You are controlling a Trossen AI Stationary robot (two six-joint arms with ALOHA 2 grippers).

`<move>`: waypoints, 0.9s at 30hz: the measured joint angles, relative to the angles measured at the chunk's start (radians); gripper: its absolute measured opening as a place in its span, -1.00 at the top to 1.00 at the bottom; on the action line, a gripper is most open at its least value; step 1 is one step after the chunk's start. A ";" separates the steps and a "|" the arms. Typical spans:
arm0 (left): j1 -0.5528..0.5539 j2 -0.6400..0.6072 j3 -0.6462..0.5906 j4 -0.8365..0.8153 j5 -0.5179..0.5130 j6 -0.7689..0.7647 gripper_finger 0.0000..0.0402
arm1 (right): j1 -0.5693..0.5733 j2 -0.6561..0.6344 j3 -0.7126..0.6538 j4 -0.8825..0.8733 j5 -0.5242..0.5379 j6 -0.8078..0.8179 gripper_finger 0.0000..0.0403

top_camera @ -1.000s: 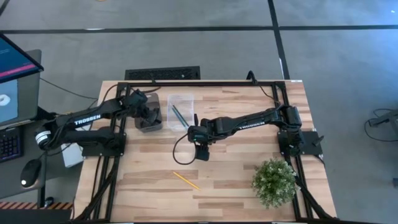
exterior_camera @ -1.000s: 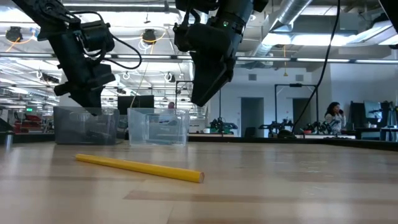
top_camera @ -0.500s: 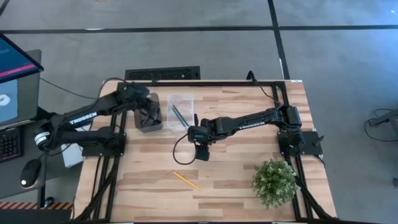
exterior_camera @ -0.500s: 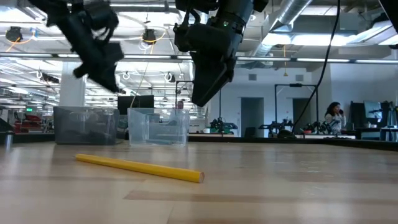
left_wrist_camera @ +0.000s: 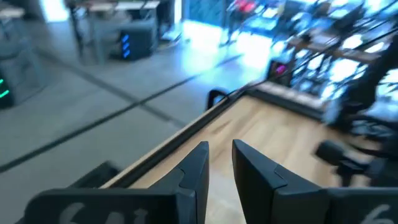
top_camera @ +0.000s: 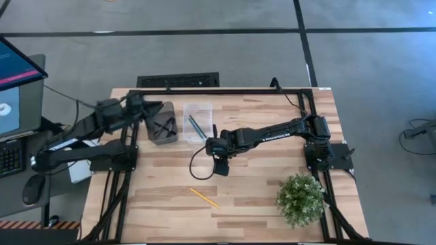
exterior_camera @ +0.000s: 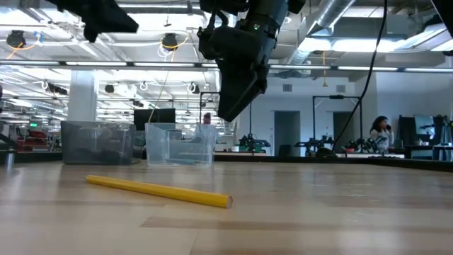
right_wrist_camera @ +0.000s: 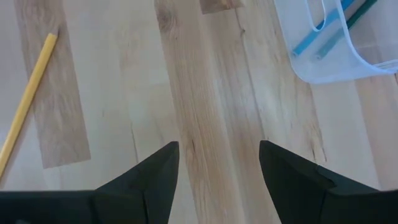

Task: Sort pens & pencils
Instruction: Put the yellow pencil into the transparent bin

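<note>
The yellow pencil (top_camera: pixel 204 197) (exterior_camera: pixel 159 191) (right_wrist_camera: pixel 25 106) lies flat on the table near its near edge. The blue pencil (top_camera: pixel 195 126) (right_wrist_camera: pixel 323 28) and the dark pencil (right_wrist_camera: pixel 351 22) lie in the clear bin (top_camera: pixel 197 109) (exterior_camera: pixel 180 144). Black pens (top_camera: pixel 163 126) lie in the dark bin (top_camera: pixel 154 136) (exterior_camera: pixel 98 142). My right gripper (top_camera: pixel 221 168) (exterior_camera: pixel 228 113) (right_wrist_camera: pixel 219 162) hangs half open over the table's middle, fingers pointing down, holding nothing. My left gripper (top_camera: pixel 151 109) (left_wrist_camera: pixel 219 155) is raised by the dark bin's far left corner, its fingers a narrow gap apart and empty.
A potted plant (top_camera: pixel 300 199) stands at the table's near right corner. The black frame rail (top_camera: pixel 225 90) runs along the far edge. Bare wood (top_camera: pixel 259 184) lies between the bins, the pencil and the plant. A person (exterior_camera: pixel 379 134) stands far off in the room.
My left gripper has risen out of the dark bin and drawn back toward the table's far left corner, tipping from pointing down to nearly level; in the low view it climbs to the picture's top. My right arm and the yellow pencil have kept still.
</note>
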 joint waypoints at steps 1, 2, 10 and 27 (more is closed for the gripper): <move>-0.021 -0.033 -0.019 0.012 0.000 0.000 0.69 | 0.000 0.000 0.000 0.000 0.000 0.000 -0.21; -0.040 -0.066 -0.039 0.023 0.000 0.000 0.69 | 0.000 0.000 0.000 0.000 -0.001 0.000 -0.21; -0.138 -0.266 -0.211 0.055 0.002 -0.008 0.69 | 0.028 0.000 0.000 0.005 -0.045 0.001 -0.21; -0.282 -0.382 -0.404 0.397 0.283 0.070 0.69 | 0.055 0.000 0.000 0.092 -0.056 0.060 -0.21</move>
